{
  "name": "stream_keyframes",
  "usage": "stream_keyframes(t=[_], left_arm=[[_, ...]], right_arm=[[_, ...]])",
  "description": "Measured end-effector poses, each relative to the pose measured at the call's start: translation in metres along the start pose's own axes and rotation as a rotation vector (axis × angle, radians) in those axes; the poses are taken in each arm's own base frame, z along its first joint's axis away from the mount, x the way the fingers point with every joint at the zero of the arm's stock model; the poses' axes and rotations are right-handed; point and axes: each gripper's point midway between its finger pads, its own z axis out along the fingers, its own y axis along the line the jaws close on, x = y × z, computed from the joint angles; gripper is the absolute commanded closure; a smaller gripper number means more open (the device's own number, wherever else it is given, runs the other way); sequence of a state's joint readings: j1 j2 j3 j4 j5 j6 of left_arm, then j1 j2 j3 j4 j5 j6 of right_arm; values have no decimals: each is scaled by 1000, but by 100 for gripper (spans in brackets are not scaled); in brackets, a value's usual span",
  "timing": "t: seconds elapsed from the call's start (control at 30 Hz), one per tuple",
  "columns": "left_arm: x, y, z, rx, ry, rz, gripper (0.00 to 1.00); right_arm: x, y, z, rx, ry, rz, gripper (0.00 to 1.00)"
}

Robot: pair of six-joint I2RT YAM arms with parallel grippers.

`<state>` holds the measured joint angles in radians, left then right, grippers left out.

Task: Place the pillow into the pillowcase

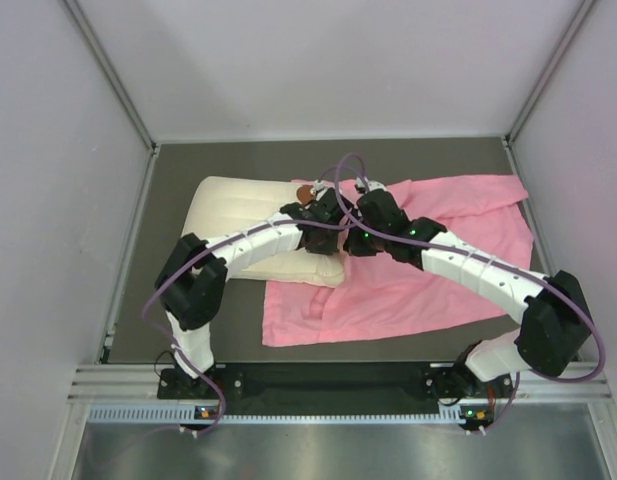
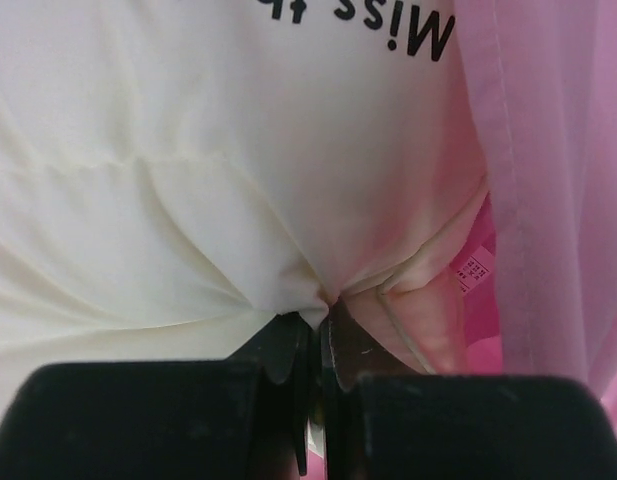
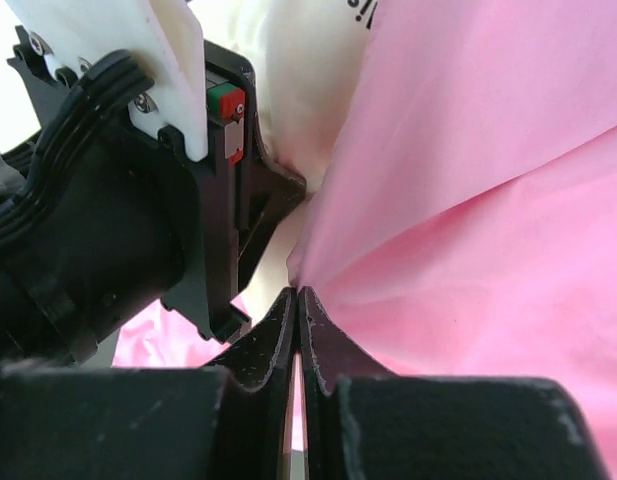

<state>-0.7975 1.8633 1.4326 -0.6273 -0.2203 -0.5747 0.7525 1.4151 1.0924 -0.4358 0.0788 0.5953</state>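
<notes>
The cream-white quilted pillow (image 1: 250, 208) lies at the left on the mat, its right end over the pink pillowcase (image 1: 428, 270). My left gripper (image 1: 323, 232) is shut on the pillow's right end; in the left wrist view the jaws (image 2: 319, 312) pinch a fold of the cream fabric (image 2: 188, 200) below black text, with the pink hem (image 2: 508, 200) at the right. My right gripper (image 1: 360, 235) sits right beside the left one. In the right wrist view it (image 3: 296, 295) is shut on an edge of the pink pillowcase (image 3: 468, 230), with the left gripper's black body (image 3: 138, 220) close on the left.
The dark mat (image 1: 178, 300) is enclosed by white walls (image 1: 58, 150) on three sides. A metal rail (image 1: 318, 375) runs along the near edge by the arm bases. The pillowcase spreads to the right edge of the mat.
</notes>
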Motion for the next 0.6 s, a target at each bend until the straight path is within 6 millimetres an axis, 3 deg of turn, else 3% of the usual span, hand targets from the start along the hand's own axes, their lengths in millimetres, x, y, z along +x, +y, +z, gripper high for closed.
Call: stream_keyframes(t=[0.13,0.17,0.27,0.3,0.43,0.6], left_arm=[[-1,-3,-2,25,-29,-32,98],[-1,-3,-5,30,-36,-39,83],[-2,-3,-13,48,-53,-57,55],[-3,-3,-18,57,-57,-64,50],[-13,-1,-44,113,-94,-91,37],[-36,37,-73,138,-140,-162,29]], right_arm=[[-1,0,0,-2,-3,2,100],[-2,0,0,-2,-4,3,100],[-8,2,1,-15,-21,18,100],[-12,2,1,-23,-33,27,100],[-25,2,3,-51,-74,68,100],[-25,3,4,-78,-80,89,100]])
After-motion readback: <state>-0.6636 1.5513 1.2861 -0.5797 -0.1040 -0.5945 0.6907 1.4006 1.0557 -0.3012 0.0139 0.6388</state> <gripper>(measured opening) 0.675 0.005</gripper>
